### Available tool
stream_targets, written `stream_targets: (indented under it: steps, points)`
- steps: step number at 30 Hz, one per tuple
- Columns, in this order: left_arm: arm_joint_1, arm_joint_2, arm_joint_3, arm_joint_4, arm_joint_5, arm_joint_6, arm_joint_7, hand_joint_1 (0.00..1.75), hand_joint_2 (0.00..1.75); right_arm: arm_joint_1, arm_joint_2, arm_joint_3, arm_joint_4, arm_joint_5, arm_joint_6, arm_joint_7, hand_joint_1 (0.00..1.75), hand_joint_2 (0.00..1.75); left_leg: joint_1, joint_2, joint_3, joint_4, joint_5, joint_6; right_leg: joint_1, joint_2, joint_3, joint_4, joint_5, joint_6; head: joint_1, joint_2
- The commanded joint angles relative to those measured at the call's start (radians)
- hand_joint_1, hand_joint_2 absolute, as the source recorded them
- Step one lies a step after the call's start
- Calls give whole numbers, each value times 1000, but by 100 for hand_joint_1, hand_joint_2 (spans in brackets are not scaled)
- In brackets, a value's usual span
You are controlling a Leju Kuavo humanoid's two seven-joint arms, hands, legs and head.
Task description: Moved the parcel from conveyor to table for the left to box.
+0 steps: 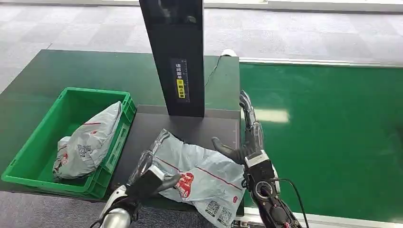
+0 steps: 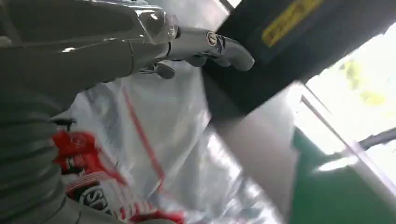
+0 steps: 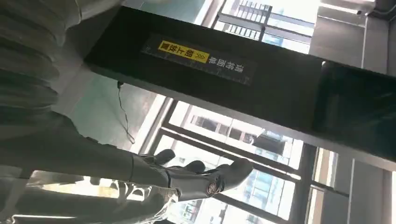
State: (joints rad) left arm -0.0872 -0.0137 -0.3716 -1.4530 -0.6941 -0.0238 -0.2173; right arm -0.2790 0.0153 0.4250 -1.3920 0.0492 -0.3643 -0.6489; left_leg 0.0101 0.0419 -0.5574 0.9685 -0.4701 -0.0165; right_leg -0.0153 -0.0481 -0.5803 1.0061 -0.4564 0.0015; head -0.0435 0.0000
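Parcel: we see the grey plastic parcel (image 1: 199,175) lying on the dark plate of the table (image 1: 57,76), near the front edge, between our two arms. It bears red stripes, a red logo and printed codes at its near corner, which hangs a little over the table edge.

Left robot hand: our left robot hand (image 1: 152,176) is open and moving fast over the parcel's left part, its dark fingers over the grey plastic beside the red logo. In the left wrist view the fingers (image 2: 219,46) stretch out over the parcel (image 2: 154,154); they are open and do not grip the plastic.

Right robot hand: our right robot hand (image 1: 244,137) stands at the parcel's right edge, released, fingers straight and pointing far, thumb out to the left and touching or just over the plastic. The right wrist view shows its fingers (image 3: 219,179) spread apart with nothing in them.

Green crate: a green crate (image 1: 28,152) sits on the left of the table, holding another grey parcel (image 1: 88,142) that leans on its right wall.

Black column: a tall black column (image 1: 176,52) with a yellow label rises at the far edge of the dark plate.

Conveyor: the green conveyor (image 1: 328,142) runs on the right, just beside the table.
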Motion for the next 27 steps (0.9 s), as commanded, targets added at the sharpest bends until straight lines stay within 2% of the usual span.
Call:
stream_targets:
  steps: [1, 6, 7, 11, 20, 21, 22, 27]
  points:
    - [-71, 44, -143, 258, -110, -98, 53, 0, 175, -27, -12, -6, 24, -21, 3, 10, 0, 175, 0, -4, 1, -2, 1, 1, 0, 2, 2, -2, 1, -1, 0, 0]
    - [-73, 45, -140, 256, -109, -99, 54, 0, 175, -28, -11, -5, 24, -21, 3, 10, 0, 175, 0, -3, 2, -1, 0, 1, 0, 2, 3, -1, 0, 0, 0, 0]
    - [-89, 62, -184, 274, -137, -186, 77, 0, 175, -27, -11, -5, 25, -20, 3, 21, 0, 175, 1, -4, 2, -1, 0, 1, 0, 3, 3, -2, 1, 0, 0, 0]
    - [-80, 44, -219, 334, -214, -190, 85, 0, 175, 25, -10, -17, -17, -6, -2, 28, 0, 175, 0, -5, 4, -2, 0, 1, 0, 1, 5, -2, 0, 0, 0, 0]
    - [-53, 15, -201, 308, -264, -207, 91, 2, 175, 35, -16, -36, -39, 13, -10, 37, 0, 175, 0, -8, 8, -2, -1, 3, -2, -1, 13, -3, -1, 4, 0, 0]
    - [-49, 14, -196, 284, -260, -193, 70, 52, 175, 47, -18, -42, -52, 16, -11, 37, 0, 175, -1, -9, 10, -1, -2, 4, -3, -4, 16, -1, -4, 6, 0, 0]
    - [-51, 15, -193, 271, -260, -191, 69, 127, 175, 54, -20, -43, -57, 17, -12, 37, 0, 175, -1, -9, 9, -2, -1, 4, -2, -1, 15, -3, -2, 5, 0, 0]
    - [-53, 14, -193, 269, -260, -191, 69, 127, 175, 55, -21, -44, -58, 17, -12, 37, 0, 175, -2, -8, 13, 0, -3, 5, -3, -3, 19, -1, -4, 7, 0, 0]
